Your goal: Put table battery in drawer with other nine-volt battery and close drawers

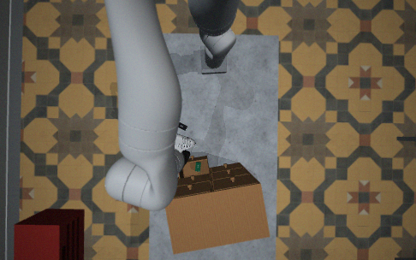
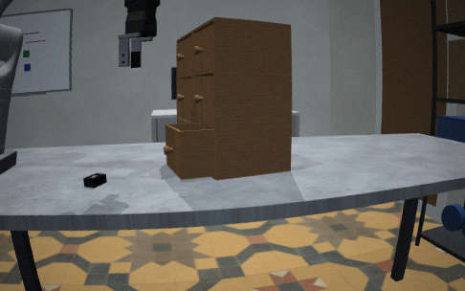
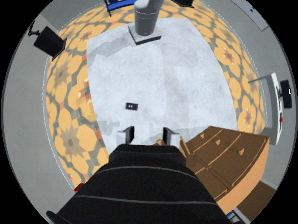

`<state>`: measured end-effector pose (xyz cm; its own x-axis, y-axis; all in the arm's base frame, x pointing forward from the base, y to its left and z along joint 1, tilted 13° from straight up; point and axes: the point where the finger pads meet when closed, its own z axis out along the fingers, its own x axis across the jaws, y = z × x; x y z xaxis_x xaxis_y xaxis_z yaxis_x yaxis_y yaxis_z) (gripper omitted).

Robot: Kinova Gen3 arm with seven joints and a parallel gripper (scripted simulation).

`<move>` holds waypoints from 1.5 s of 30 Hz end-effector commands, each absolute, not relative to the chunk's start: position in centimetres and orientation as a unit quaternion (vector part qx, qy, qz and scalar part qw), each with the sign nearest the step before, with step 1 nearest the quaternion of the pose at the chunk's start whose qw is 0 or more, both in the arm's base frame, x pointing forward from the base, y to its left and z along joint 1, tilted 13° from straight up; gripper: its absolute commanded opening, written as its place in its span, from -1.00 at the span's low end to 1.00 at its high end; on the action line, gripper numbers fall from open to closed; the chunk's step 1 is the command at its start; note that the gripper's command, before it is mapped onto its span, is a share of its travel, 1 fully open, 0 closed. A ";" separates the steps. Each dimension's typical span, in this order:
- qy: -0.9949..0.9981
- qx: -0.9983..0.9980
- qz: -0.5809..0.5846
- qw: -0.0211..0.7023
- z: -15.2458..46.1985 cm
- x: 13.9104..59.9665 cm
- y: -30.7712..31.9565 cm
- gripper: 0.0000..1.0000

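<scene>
The brown wooden chest [image 2: 234, 96] stands on the grey table, with small knobbed drawers in two columns. Its bottom drawer nearest the arm [image 2: 184, 154] is pulled partly out. From above, that open drawer [image 1: 194, 167] holds a small green object [image 1: 198, 167]. The other drawers are pushed in. The nine-volt battery, a small black block [image 2: 95, 180], lies on the table left of the chest; it also shows in the wrist view [image 3: 131, 106] and from above [image 1: 182, 126]. My gripper [image 2: 130, 57] is open and empty, high above the table in front of the chest's top drawers.
The arm's base [image 1: 214, 64] is mounted at the table's far end. My large arm link [image 1: 141, 107] hides the table's left side from above. A red box [image 1: 47, 235] stands on the floor beside the table. Dark shelving [image 2: 447, 96] stands behind the table's right end.
</scene>
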<state>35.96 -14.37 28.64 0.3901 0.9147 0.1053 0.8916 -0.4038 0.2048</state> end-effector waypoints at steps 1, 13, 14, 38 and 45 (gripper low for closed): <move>0.537 0.836 0.101 0.056 28.6 36.1 -14.3 1.00; 0.458 0.881 0.108 0.045 28.1 36.8 -14.2 1.00; 0.451 0.885 0.109 0.044 28.1 36.8 -14.2 1.00; 0.289 0.950 0.119 0.023 27.2 38.2 -14.1 1.00; 0.225 0.967 0.121 0.015 26.9 38.7 -14.0 1.00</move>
